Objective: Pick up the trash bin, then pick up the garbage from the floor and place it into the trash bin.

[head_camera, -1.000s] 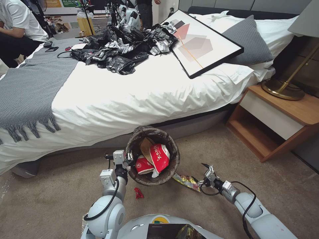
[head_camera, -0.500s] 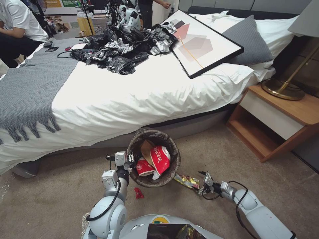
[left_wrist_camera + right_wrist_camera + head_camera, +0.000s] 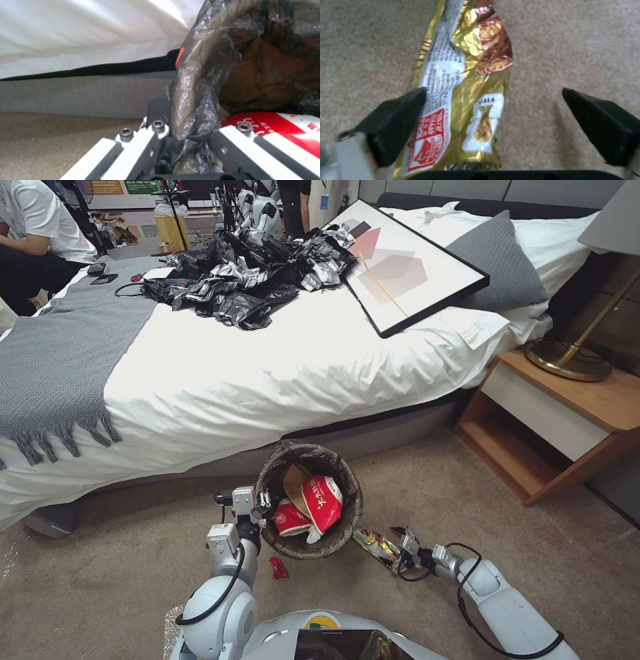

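Right wrist view: gold snack wrapper point(image 3: 466, 100) ran lengthwise between the spread fingers of right claw point(image 3: 493, 120), nearer one finger; left claw point(image 3: 186, 140) clenched on trash bin point(image 3: 200, 87) rim.

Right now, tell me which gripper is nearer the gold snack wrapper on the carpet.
Right. The right gripper is open with its fingers either side of the gold snack wrapper. The left gripper is across the trash bin, clamped on its lined rim.

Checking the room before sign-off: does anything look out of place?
Yes. A framed picture lies on the bed beside a heap of black bags, and a gold snack wrapper and red scrap litter the carpet.
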You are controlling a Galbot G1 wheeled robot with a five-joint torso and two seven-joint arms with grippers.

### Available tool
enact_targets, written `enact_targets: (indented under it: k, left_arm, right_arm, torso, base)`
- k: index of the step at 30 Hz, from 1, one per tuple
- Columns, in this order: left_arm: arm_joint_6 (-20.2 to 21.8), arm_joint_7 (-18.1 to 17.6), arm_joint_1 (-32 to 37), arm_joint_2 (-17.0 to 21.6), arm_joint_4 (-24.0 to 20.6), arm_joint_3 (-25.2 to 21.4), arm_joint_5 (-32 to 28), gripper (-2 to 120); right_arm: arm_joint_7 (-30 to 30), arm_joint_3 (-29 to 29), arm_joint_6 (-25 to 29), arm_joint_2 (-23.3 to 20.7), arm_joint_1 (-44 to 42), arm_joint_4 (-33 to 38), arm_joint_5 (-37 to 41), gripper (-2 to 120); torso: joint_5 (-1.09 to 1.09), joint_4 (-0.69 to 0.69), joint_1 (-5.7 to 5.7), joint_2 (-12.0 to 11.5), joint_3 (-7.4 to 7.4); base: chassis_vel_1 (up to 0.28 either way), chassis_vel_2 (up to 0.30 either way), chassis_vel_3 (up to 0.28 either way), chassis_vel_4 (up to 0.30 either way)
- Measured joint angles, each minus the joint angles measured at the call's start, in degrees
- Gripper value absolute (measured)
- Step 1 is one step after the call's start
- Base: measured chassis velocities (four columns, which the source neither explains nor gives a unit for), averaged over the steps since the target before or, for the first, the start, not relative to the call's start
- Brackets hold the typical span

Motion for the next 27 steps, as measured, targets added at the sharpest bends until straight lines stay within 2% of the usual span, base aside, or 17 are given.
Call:
enact_targets:
  k: [2,4,7,10,11,12,14,15,18,19,21,22,25,27]
  left_arm:
    - [0.0,0.0,0.01,0.03,-0.01,-0.1,0.01,3]
    - [0.0,0.0,-0.01,0.09,-0.01,-0.19,-0.02,3]
    - [0.0,0.0,-0.22,0.15,0.05,-0.22,-0.08,3]
    - [0.0,0.01,-0.34,0.13,0.16,-0.12,-0.1,3]
    - [0.01,0.01,-0.46,0.1,0.27,0.01,-0.12,3]
    - [0.01,0.01,-0.46,0.1,0.27,0.01,-0.12,3]
    - [0.01,0.0,-0.51,0.12,0.32,0.05,-0.16,3]
    - [0.01,0.0,-0.51,0.12,0.32,0.05,-0.16,3]
    - [0.02,0.01,-0.53,0.24,0.3,-0.03,-0.28,3]
    - [0.02,0.01,-0.53,0.24,0.3,-0.03,-0.28,3]
    - [0.02,0.01,-0.51,0.26,0.23,-0.06,-0.31,3]
    - [0.02,0.01,-0.51,0.26,0.23,-0.06,-0.31,3]
    - [0.02,0.03,-0.49,0.24,0.2,-0.04,-0.32,3]
    - [0.02,0.03,-0.48,0.24,0.18,-0.04,-0.31,3]
  right_arm:
    - [-1.14,0.17,0.51,0.32,0.15,-0.82,0.15,86]
    - [-1.36,0.31,0.74,0.35,0.04,-1.03,0.23,82]
    - [-1.46,0.56,0.95,0.29,-0.31,-1.09,0.59,66]
    - [-1.47,0.65,0.95,0.21,-0.37,-0.98,0.66,59]
    - [-1.38,0.84,0.88,-0.09,-0.5,-0.72,0.77,52]
    - [-1.38,0.84,0.88,-0.09,-0.5,-0.72,0.77,52]
    - [-1.28,0.97,0.86,-0.22,-0.74,-0.51,0.83,41]
    - [-1.28,0.97,0.86,-0.22,-0.74,-0.51,0.83,41]
    - [-1.11,1.06,0.86,-0.22,-0.86,-0.46,0.79,26]
    - [-1.11,1.06,0.86,-0.22,-0.86,-0.46,0.79,26]
    - [-0.98,1.09,0.86,-0.08,-0.86,-0.46,0.71,15]
    - [-0.98,1.09,0.86,-0.08,-0.86,-0.46,0.71,15]
    - [-0.82,1.12,0.87,0.03,-0.9,-0.33,0.65,0]
    - [-0.76,1.14,0.9,0.05,-0.94,-0.25,0.65,0]
  torso:
    - [-0.02,-0.01,0.0,0.0,0.0]
    - [-0.03,-0.01,0.0,0.0,0.0]
    - [-0.01,-0.02,0.0,0.0,0.0]
    - [0.02,-0.01,0.0,0.0,0.0]
    - [0.03,0.03,0.0,0.0,0.0]
    - [0.03,0.03,0.0,0.0,0.0]
    - [0.03,0.0,0.0,0.0,0.0]
    - [0.03,0.0,0.0,0.0,0.0]
    - [0.01,-0.01,0.0,0.0,0.0]
    - [0.01,-0.01,0.0,0.0,0.0]
    - [0.01,0.0,0.0,0.0,0.0]
    - [0.01,0.0,0.0,0.0,0.0]
    - [0.0,-0.01,0.0,0.0,0.0]
    - [0.01,-0.01,0.0,0.0,0.0]
  base:
    - [0.0,0.0,0.0,0.0]
    - [0.0,0.0,0.0,0.0]
    - [0.0,0.0,0.0,0.0]
    - [0.0,0.0,0.0,0.0]
    - [0.0,0.0,0.0,0.0]
    - [0.0,0.0,0.0,0.0]
    - [0.0,0.0,0.0,0.0]
    - [0.0,0.0,0.0,0.0]
    - [0.0,0.0,0.0,0.0]
    - [0.0,0.0,0.0,0.0]
    - [0.0,0.0,0.0,0.0]
    - [0.0,0.0,0.0,0.0]
    - [0.0,0.0,0.0,0.0]
    - [0.0,0.0,0.0,0.0]
